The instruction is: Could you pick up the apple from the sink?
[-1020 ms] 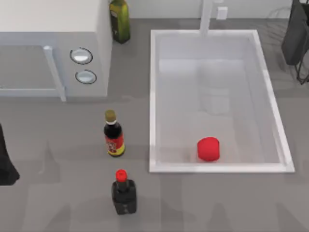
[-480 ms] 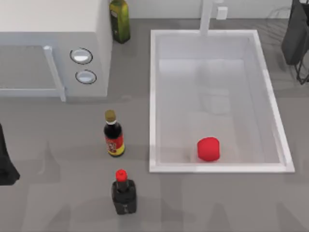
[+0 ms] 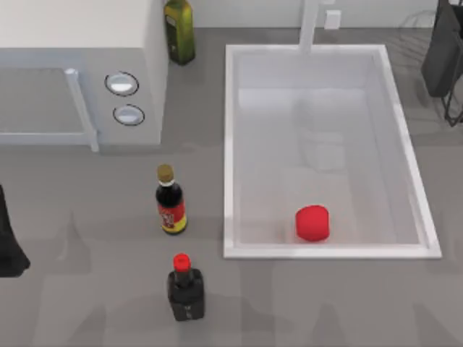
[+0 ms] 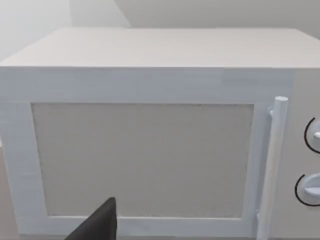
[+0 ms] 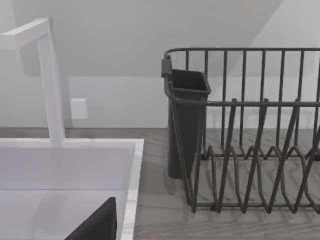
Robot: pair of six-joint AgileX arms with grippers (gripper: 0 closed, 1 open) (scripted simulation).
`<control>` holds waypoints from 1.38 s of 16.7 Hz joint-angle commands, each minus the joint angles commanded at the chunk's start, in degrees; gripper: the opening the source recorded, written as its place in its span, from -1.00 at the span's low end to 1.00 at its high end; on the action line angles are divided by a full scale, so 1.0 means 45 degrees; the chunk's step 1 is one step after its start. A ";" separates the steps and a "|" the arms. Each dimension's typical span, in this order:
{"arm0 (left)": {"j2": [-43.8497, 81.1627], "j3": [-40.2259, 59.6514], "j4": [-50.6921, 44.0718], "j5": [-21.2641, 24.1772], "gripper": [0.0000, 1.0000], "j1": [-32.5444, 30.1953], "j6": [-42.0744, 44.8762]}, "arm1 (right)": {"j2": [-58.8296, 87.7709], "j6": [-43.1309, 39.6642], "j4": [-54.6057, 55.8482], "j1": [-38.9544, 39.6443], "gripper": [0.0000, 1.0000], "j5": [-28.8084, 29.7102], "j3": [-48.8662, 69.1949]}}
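Near sink point(image 3: 230, 144) front rim – apple point(image 3: 312, 223) on basin floor – jaws' state cannot tell

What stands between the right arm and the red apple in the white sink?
Nothing visible does. The small bright-red rounded apple lies uncovered on the pale bottom of the large white rectangular sink, near its front wall, with no other object in the basin. The white faucet post stands at the opposite short side.
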 joint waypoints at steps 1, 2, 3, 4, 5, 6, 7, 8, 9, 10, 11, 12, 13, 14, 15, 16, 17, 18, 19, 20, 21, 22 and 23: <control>0.0000 0.0000 0.0000 0.0000 1.00 0.0000 0.0000 | 0.0000 0.0000 0.0000 0.0000 1.00 0.0000 0.0000; 0.0000 0.0000 0.0000 0.0000 1.00 0.0000 0.0000 | 0.0000 0.0000 0.0000 0.0000 1.00 0.0000 0.0000; 0.0000 0.0000 0.0000 0.0000 1.00 0.0000 0.0000 | 0.0000 0.0000 0.0000 0.0000 1.00 0.0000 0.0000; 0.0000 0.0000 0.0000 0.0000 1.00 0.0000 0.0000 | 0.0000 0.0000 0.0000 0.0000 1.00 0.0000 0.0000; 0.0000 0.0000 0.0000 0.0000 1.00 0.0000 0.0000 | 0.0000 0.0000 0.0000 0.0000 1.00 0.0000 0.0000; 0.0000 0.0000 0.0000 0.0000 1.00 0.0000 0.0000 | 0.0000 0.0000 0.0000 0.0000 1.00 0.0000 0.0000; 0.0000 0.0000 0.0000 0.0000 1.00 0.0000 0.0000 | 0.0127 0.0040 -0.0082 0.0038 1.00 0.0000 0.0125; 0.0000 0.0000 0.0000 0.0000 1.00 0.0000 0.0000 | 0.0390 0.0122 -0.0252 0.0118 1.00 0.0001 0.0384; 0.0000 0.0000 0.0000 0.0000 1.00 0.0000 0.0000 | 0.0789 0.0245 -0.0505 0.0236 1.00 0.0001 0.0769; 0.0000 0.0000 0.0000 0.0000 1.00 0.0000 0.0000 | 0.1324 0.0404 -0.0833 0.0389 1.00 0.0002 0.1269; 0.0000 0.0000 0.0000 0.0000 1.00 0.0000 0.0000 | 0.1995 0.0595 -0.1227 0.0574 1.00 0.0003 0.1873; 0.0000 0.0000 0.0000 0.0000 1.00 0.0000 0.0000 | 0.2800 0.0815 -0.1682 0.0786 1.00 0.0004 0.2569; 0.0000 0.0000 0.0000 0.0000 1.00 0.0000 0.0000 | 0.3731 0.1061 -0.2191 0.1023 1.00 0.0006 0.3347; 0.0000 0.0000 0.0000 0.0000 1.00 0.0000 0.0000 | 0.4774 0.1330 -0.2746 0.1283 1.00 0.0007 0.4197; 0.0000 0.0000 0.0000 0.0000 1.00 0.0000 0.0000 | 0.5916 0.1618 -0.3340 0.1560 1.00 0.0009 0.5109; 0.0000 0.0000 0.0000 0.0000 1.00 0.0000 0.0000 | 0.7142 0.1921 -0.3966 0.1852 1.00 0.0010 0.6076; 0.0000 0.0000 0.0000 0.0000 1.00 0.0000 0.0000 | 0.8439 0.2237 -0.4616 0.2156 1.00 0.0012 0.7087; 0.0000 0.0000 0.0000 0.0000 1.00 0.0000 0.0000 | 0.9792 0.2562 -0.5287 0.2470 1.00 0.0014 0.8132; 0.0000 0.0000 0.0000 0.0000 1.00 0.0000 0.0000 | 1.1187 0.2893 -0.5971 0.2789 1.00 0.0015 0.9201; 0.0000 0.0000 0.0000 0.0000 1.00 0.0000 0.0000 | 1.2612 0.3229 -0.6664 0.3113 1.00 0.0017 1.0283; 0.0000 0.0000 0.0000 0.0000 1.00 0.0000 0.0000 | 1.4051 0.3566 -0.7359 0.3437 1.00 0.0019 1.1368; 0.0000 0.0000 0.0000 0.0000 1.00 0.0000 0.0000 | 1.5490 0.3900 -0.8051 0.3760 1.00 0.0021 1.2447; 0.0000 0.0000 0.0000 0.0000 1.00 0.0000 0.0000 | 1.6913 0.4230 -0.8732 0.4078 1.00 0.0022 1.3510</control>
